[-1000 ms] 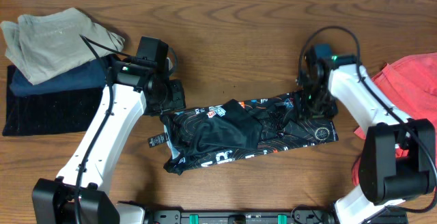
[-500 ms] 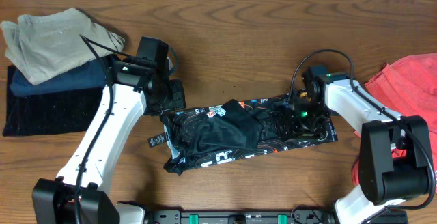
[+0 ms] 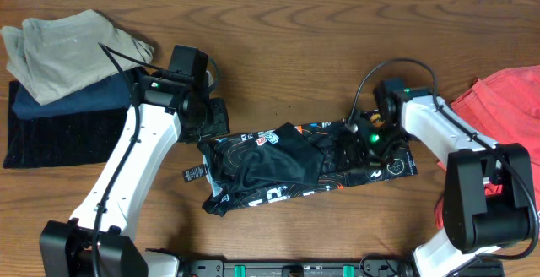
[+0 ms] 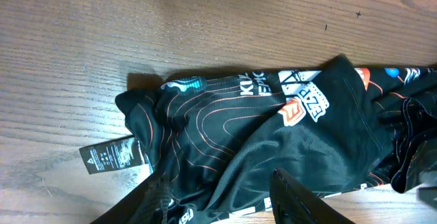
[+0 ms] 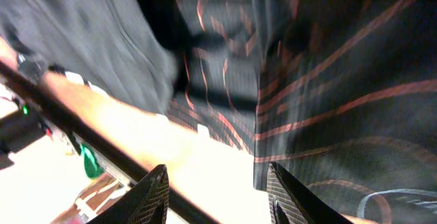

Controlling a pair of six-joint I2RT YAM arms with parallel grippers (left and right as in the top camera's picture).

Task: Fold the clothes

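The black jersey (image 3: 295,165) with thin orange contour lines lies crumpled in a long strip across the table's middle. My left gripper (image 3: 213,123) hovers at its upper left end. In the left wrist view the left gripper (image 4: 222,203) stands open above the jersey (image 4: 273,128), with cloth showing between the fingers (image 4: 293,197). My right gripper (image 3: 364,140) is low over the jersey's right part. Seen from the right wrist, the right gripper (image 5: 218,197) is open, bare table between its tips and the jersey's edge (image 5: 328,94) beside one finger (image 5: 290,197). A coral-red garment (image 3: 506,100) lies at the far right.
A stack of folded clothes sits at the back left: beige (image 3: 63,45) on navy (image 3: 76,100) on black (image 3: 46,138). The jersey's label (image 3: 192,174) sticks out at its left end. Bare wooden table (image 3: 287,49) lies behind the jersey.
My right gripper has moved left and down from the jersey's right end onto its right part. The left arm and the jersey's left half have not moved.
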